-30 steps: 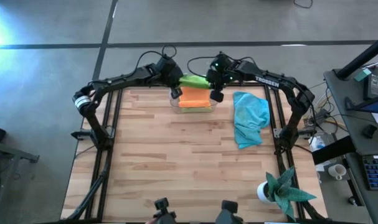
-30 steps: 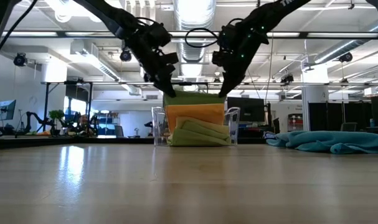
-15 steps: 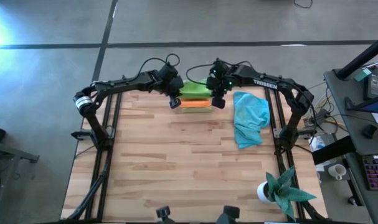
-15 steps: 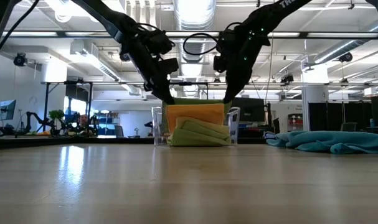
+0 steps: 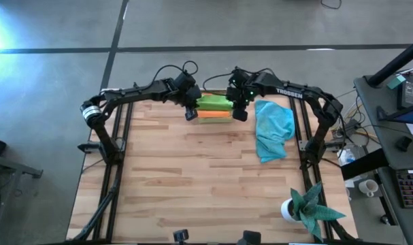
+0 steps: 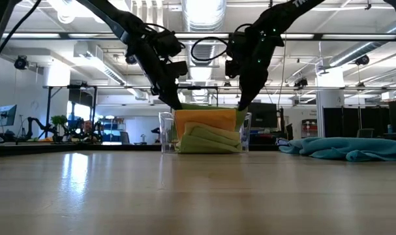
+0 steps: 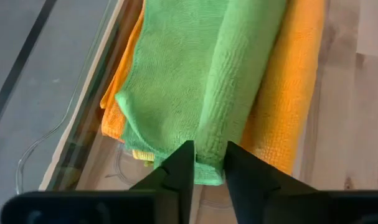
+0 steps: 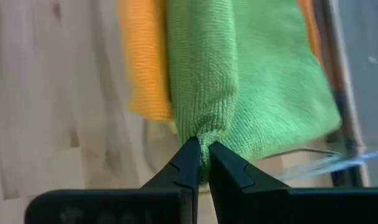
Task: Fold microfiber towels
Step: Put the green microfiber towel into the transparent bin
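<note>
A folded lime green towel (image 5: 213, 102) stretches between my two grippers over a clear bin (image 6: 165, 134) at the table's far middle. My left gripper (image 5: 190, 113) is starting to open at its left end, and my right gripper (image 5: 239, 113) is shut on its right end. The towel lies against an orange towel (image 6: 204, 119) that stands in the bin. A pale yellow-green folded towel (image 6: 211, 140) lies in front of the orange one. A light blue towel (image 5: 274, 129) lies crumpled on the table to the right of the bin. My left gripper has the green towel's folded left end (image 7: 207, 163) between its two fingers, several layers thick. The fingers slant down from above at the bin's left wall. The towel runs away from them along the orange towel. My right gripper pinches the green towel's folded right end (image 8: 202, 144) between its two fingers, the cloth bunched to a narrow neck there. The fingers slant down from above at the bin's right wall. The towel spans level toward the left gripper.
A teal spiky plant in a white pot (image 5: 307, 207) stands at the near right corner. The bin's clear walls (image 8: 338, 155) stand close beside both grippers. Bare wood (image 5: 192, 177) takes up the table's middle and near part.
Both grippers have come down and a little toward the near edge with the green towel. The towel has moved from the bin's far side onto the orange towel, covering most of it from above. My right gripper has shifted slightly toward the right.
</note>
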